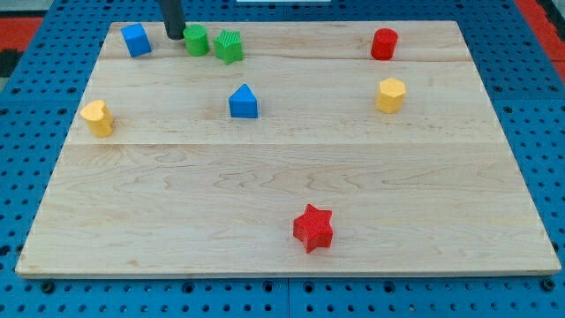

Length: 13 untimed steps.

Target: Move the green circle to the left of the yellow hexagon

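Note:
The green circle (196, 41) is a short green cylinder near the view's top left of the wooden board (282, 185). The yellow hexagon (391, 94) stands far to its right, at the view's upper right. My tip (174, 34) is at the lower end of the dark rod, just left of the green circle and close to touching it. A green ridged block (229, 46) sits right against the green circle's right side.
A blue block (135, 40) stands left of my tip. A blue house-shaped block (244, 102) is in the upper middle. A red cylinder (384, 43) sits above the yellow hexagon. A yellow block (97, 117) is at the left edge. A red star (312, 227) is low in the middle.

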Motion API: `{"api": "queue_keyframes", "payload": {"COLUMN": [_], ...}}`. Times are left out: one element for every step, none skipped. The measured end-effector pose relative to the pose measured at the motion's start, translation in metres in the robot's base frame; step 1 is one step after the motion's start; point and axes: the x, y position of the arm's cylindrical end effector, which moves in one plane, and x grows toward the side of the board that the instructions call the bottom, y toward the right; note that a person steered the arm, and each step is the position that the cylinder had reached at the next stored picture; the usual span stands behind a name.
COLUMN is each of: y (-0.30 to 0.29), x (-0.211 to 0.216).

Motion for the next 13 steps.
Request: {"api": "queue_keyframes", "payload": {"y": [-0.009, -0.006, 0.019, 0.020, 0.022, 0.025, 0.054, 0.096, 0.129, 0.133, 0.124, 0.123, 0.142], "x": [-0.006, -0.014, -0.006, 0.021, 0.045, 0.070, 0.079, 0.087, 0.094, 0.094, 0.085, 0.071, 0.071]}}
